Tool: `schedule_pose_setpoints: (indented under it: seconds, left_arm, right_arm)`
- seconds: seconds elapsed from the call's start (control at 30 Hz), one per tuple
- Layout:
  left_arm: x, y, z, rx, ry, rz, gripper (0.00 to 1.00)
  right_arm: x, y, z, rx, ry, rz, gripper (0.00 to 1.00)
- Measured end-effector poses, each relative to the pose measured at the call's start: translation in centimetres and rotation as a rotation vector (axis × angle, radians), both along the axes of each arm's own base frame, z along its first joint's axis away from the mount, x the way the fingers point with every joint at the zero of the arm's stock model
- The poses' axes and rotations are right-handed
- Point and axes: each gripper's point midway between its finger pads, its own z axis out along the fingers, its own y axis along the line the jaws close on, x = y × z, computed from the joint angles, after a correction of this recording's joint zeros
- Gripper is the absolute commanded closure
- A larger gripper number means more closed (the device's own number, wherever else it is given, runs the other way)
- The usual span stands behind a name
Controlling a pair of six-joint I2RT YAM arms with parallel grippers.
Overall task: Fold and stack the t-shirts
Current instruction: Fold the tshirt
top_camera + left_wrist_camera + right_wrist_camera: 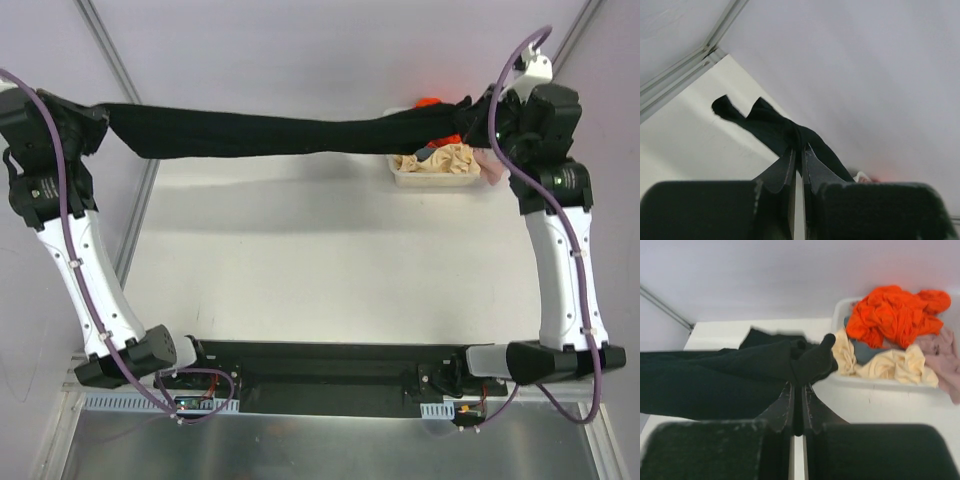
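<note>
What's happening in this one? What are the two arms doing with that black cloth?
Both arms hold the black t-shirt stretched in the air between them, above the table. The left arm's fingers are shut on one end and the right arm's fingers on the other. It is not yet folded. The orange shirt and cream shirt lie crumpled in the white basket at the table's far right, with the pink shirt partly over its rim.

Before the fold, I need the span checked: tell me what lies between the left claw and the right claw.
The large plain black cloth t-shirt, stretched in the air from left claw to right claw, shown in the top view.
</note>
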Motion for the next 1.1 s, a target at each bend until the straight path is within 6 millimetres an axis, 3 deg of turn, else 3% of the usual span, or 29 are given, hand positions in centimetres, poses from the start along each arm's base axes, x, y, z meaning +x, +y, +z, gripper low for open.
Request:
schedule_pose_setpoints:
  seconds: [0.1, 0.17, 0.27, 0.4, 0.43, 0.5, 0.57, 0.73, 0.87, 1.07, 1.1]
  left_arm:
    - [-1.7, -0.1, -3.6, -0.011, 0.053, 0.029, 1.0]
    - [-2.9, -0.3, -8.5, -0.04, 0.129, 0.045, 1.0]
    - [-4.9, -0.9, -18.6, -0.127, 0.305, 0.067, 1.0]
    - [-9.5, -2.5, -33.4, -0.287, 0.619, 0.119, 1.0]
    - [-11.0, -3.1, -36.4, -0.323, 0.698, 0.13, 1.0]
    - [-13.6, -4.4, -40.3, -0.377, 0.79, 0.143, 1.0]
    - [-15.9, -5.5, -42.6, -0.415, 0.82, 0.163, 1.0]
    - [-18.3, -5.7, -44.0, -0.438, 0.8, 0.257, 0.99]
    - [-20.4, -4.9, -44.8, -0.437, 0.853, 0.373, 0.88]
    - [-22.5, -4.2, -45.2, -0.439, 0.949, 0.485, 0.86]
    - [-22.5, -4.0, -45.0, -0.435, 0.955, 0.495, 0.79]
  right_arm:
    - [-2.6, 0.1, -2.9, 0.002, 0.034, 0.024, 0.99]
    - [-4.1, 0.3, -6.7, 0.012, 0.089, 0.04, 0.99]
    - [-5.8, 0.4, -13.5, 0.054, 0.222, 0.03, 0.99]
    - [-9.0, 0.5, -25.4, 0.097, 0.519, -0.006, 0.99]
    - [-9.9, 0.5, -27.7, 0.101, 0.59, -0.011, 0.99]
    - [-11.7, 0.4, -30.6, 0.101, 0.691, -0.025, 0.99]
    - [-13.0, 0.2, -32.1, 0.101, 0.754, -0.037, 0.99]
    - [-15.2, -0.5, -33.9, 0.085, 0.842, -0.077, 0.99]
    - [-16.2, -1.3, -34.4, 0.059, 0.879, -0.12, 0.99]
    - [-18.4, -3.4, -35.4, -0.02, 0.957, -0.223, 0.95]
    - [-18.8, -3.7, -35.5, -0.031, 0.973, -0.237, 0.93]
